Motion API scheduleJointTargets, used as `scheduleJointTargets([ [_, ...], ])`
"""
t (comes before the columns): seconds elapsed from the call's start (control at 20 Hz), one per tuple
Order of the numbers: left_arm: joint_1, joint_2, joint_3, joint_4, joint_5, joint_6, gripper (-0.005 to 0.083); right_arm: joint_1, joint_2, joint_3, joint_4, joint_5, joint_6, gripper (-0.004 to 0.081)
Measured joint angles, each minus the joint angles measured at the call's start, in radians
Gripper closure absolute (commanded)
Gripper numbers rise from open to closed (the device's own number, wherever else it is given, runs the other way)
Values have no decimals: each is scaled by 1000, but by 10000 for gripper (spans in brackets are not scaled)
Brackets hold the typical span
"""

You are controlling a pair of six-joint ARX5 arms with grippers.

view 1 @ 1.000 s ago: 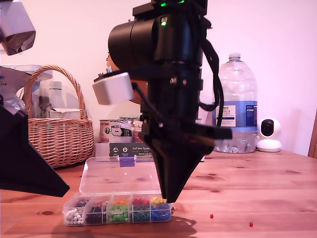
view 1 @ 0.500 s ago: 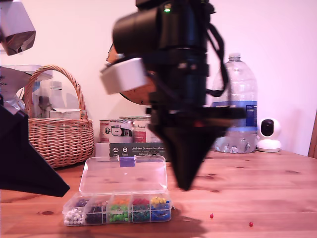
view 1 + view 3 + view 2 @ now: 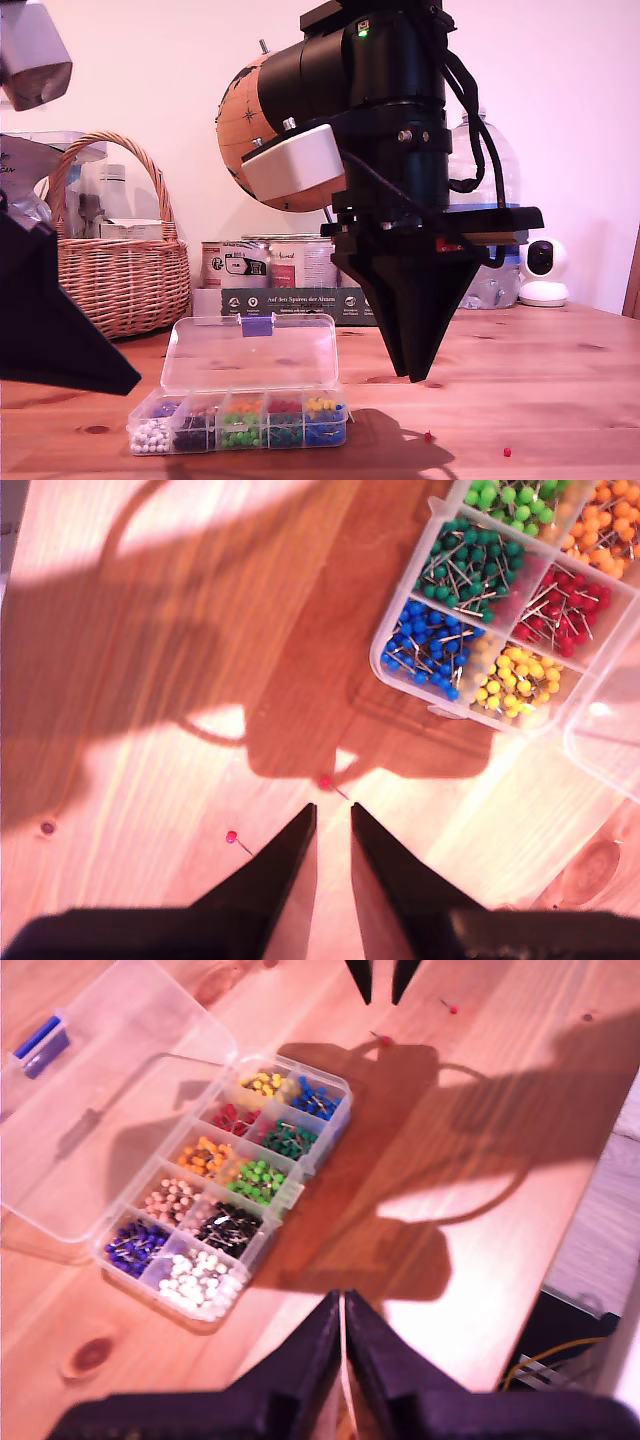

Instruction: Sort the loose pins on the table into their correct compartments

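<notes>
Two red loose pins lie on the bare table, near each other, apart from the open clear box of compartments; in the exterior view they sit toward the right of the box, on the front edge of the wood. The nearer pin is just ahead of my second gripper, whose tips hang above the table, parted by a narrow gap, nothing between them and nothing touched. Risks, as I judge them: the pin is tiny and lies flat, so tips closing slightly off-line would flick it away or skate over it; descending too hard jams the tips into the wood; the gap looks barely wider than the head, so little margin. The red section sits next to yellow and dark green, so a sloppy drop lands in the wrong cell. My first gripper is pressed closed, empty, hovering clear of the box.
</notes>
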Motion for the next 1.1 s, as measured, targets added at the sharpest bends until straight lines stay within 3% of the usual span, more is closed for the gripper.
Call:
scheduleJointTargets([
  [0.5, 0, 0, 0, 7, -16, -6, 797, 0, 0, -4, 14, -19, 2, 690],
  [0.75, 0, 0, 0, 8, -16, -6, 797, 0, -8, -92, 58, -18, 2, 690],
  [1.1, 0, 0, 0, 14, -17, -7, 797, -19, -21, -96, 125, -1, -13, 689],
])
